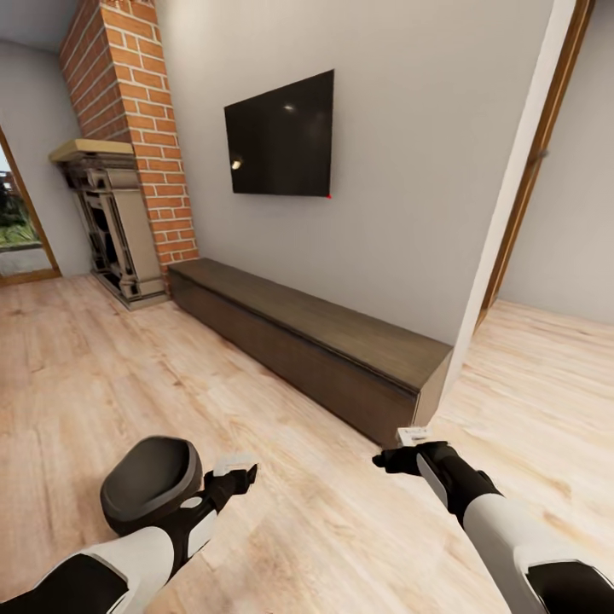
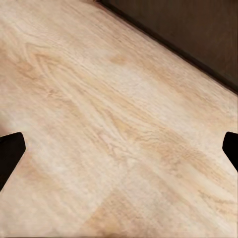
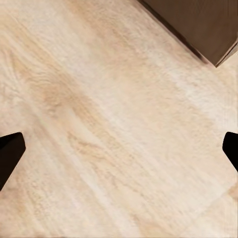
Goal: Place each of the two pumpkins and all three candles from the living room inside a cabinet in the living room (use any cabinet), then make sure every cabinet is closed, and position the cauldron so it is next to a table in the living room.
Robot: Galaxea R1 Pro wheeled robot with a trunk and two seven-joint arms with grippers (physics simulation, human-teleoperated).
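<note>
Head view: the round black cauldron sits on the plank floor just beside the left hand; the long dark-wood cabinet, closed, lies ahead against the wall. Wrist views: both the left hand and the right hand are spread wide, empty, over pale grained planks.

Head view: the cauldron is partly covered by the left arm, its interior visible. The fireplace opening is too dark to read. Wrist views: the cabinet is cut off by the frame edge, with only the fingertips at the margins.
</note>
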